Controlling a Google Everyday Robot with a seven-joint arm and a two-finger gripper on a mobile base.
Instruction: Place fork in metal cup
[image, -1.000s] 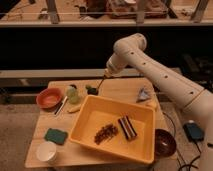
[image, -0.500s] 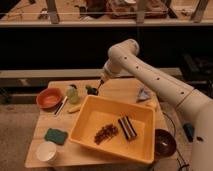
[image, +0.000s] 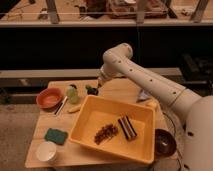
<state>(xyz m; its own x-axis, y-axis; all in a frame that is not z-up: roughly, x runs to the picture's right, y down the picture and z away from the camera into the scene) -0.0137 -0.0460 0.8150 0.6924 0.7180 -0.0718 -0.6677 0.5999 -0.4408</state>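
- Since half a second ago, the gripper (image: 98, 86) has come lower and a little further left, and it now hangs past the far-left corner of the yellow bin (image: 90, 131).
- You see the arm's elbow shifted left along with it, so the forearm slopes more steeply down toward that corner.
- Nothing on the table has moved in that time. The fork (image: 62, 105) lies where it lay, out beyond the yellow bin's left wall, between the orange bowl (image: 49, 98) and the pale green cup (image: 72, 93).
- You cannot tell the gripper's state, because its tip merges with the dark shape under it.
- That dark shape, just off the bin's far-left corner, looks like the metal cup (image: 91, 90). Its rim and its mouth are hard to make out, and so is whether the gripper touches it.
- The arm's lower part runs out of view at the right, on the bin's right side.
- The fork rests flat on the table, well apart from the gripper.
- Its long axis runs on a diagonal, from near-left up to far-right, with the far end pointing toward the green cup.
- You cannot make out which end carries the tines.
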